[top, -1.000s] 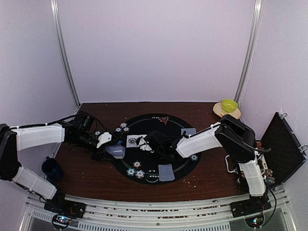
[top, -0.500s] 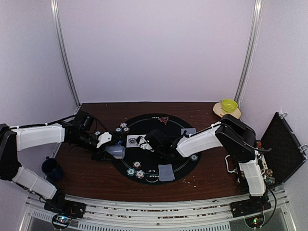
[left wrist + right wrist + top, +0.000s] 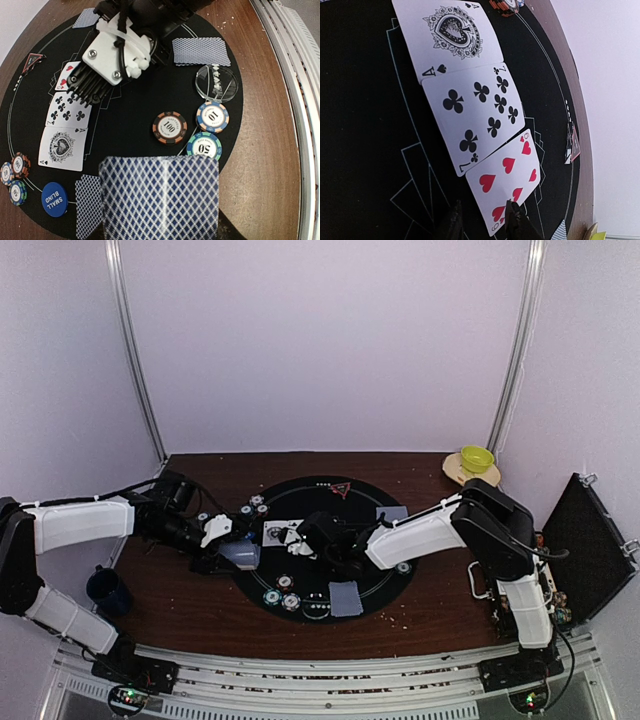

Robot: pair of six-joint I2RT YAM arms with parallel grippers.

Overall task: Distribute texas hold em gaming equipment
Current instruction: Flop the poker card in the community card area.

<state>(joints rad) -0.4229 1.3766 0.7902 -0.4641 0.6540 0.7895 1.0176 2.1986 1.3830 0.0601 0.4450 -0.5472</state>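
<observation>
White-faced playing cards (image 3: pixel 485 120), three rowed on round black felt mat (image 3: pixel 360 125) | right gripper (image 3: pixel 485 222) jaws slightly apart, empty, fingertip (image 3: pixel 516 220) on red six (image 3: pixel 507 175) | left gripper (image 3: pixel 228 543) clamps blue-backed deck (image 3: pixel 160 197) | risk: retreat drags six askew

Three face-up cards (image 3: pixel 475 115) are laid in a row on the mat (image 3: pixel 130 125); three striped chips (image 3: pixel 170 128) are grouped nearby; a blue-backed deck (image 3: pixel 160 200) is held above it.

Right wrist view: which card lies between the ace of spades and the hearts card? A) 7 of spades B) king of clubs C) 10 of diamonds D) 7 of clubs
D: the 7 of clubs shows black club pips and a 7 index, lying between the ace of spades and the hearts card.
</observation>
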